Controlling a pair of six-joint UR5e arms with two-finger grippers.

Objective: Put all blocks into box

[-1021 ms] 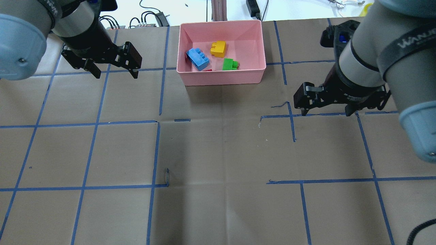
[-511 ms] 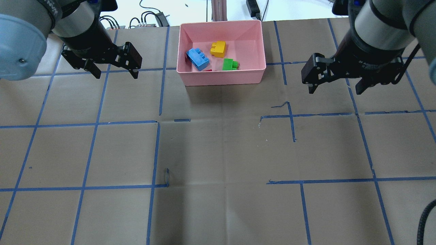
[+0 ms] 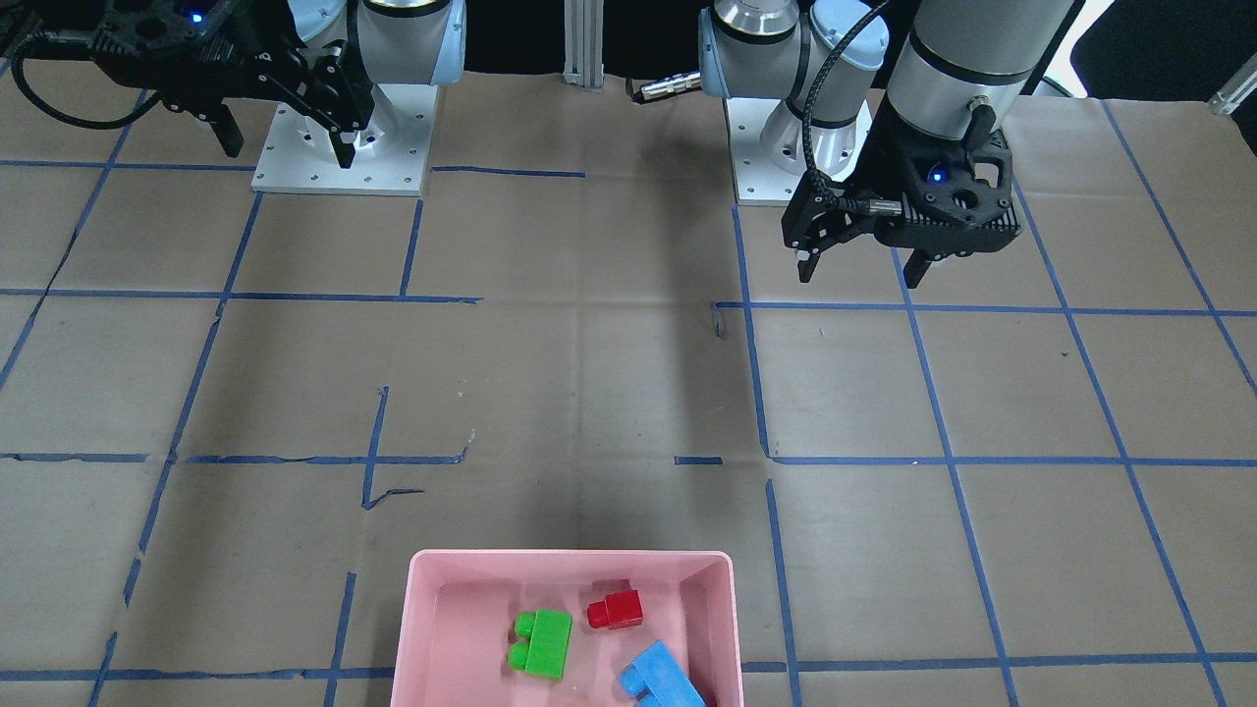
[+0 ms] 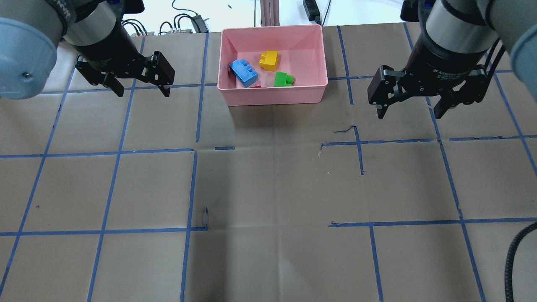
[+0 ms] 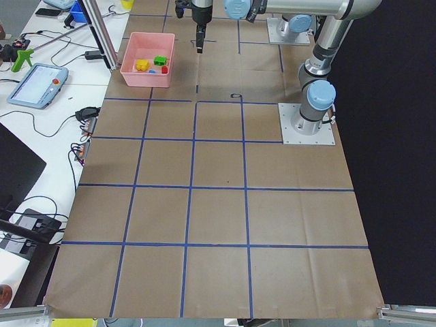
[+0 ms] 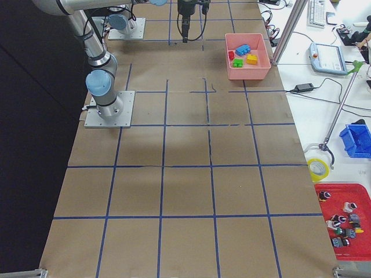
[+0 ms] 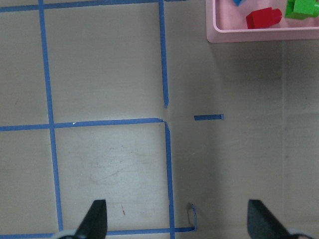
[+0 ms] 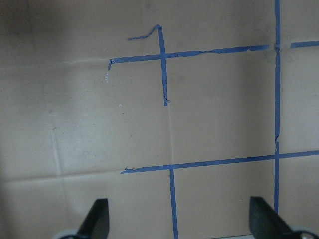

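The pink box (image 4: 272, 100) stands at the far middle of the table. Inside it lie the light blue block (image 4: 243, 72), the yellow block (image 4: 269, 60) and the green block (image 4: 282, 79). The red block (image 3: 616, 609) shows clearly in the front-facing view, near the wall facing the robot. My left gripper (image 4: 143, 90) hangs open and empty to the left of the box. My right gripper (image 4: 409, 113) hangs open and empty to its right. The left wrist view catches the box's corner (image 7: 219, 37) with the red block (image 7: 263, 18) beyond the open fingers.
Brown paper with a blue tape grid (image 4: 193, 151) covers the table. Cables and an aluminium post (image 4: 268, 12) sit just beyond the box at the far edge. The two arm bases (image 3: 339, 147) stand at the robot's side of the table.
My right gripper has risen and swung toward the far side, staying open. The left arm and the blocks in the box have not moved.
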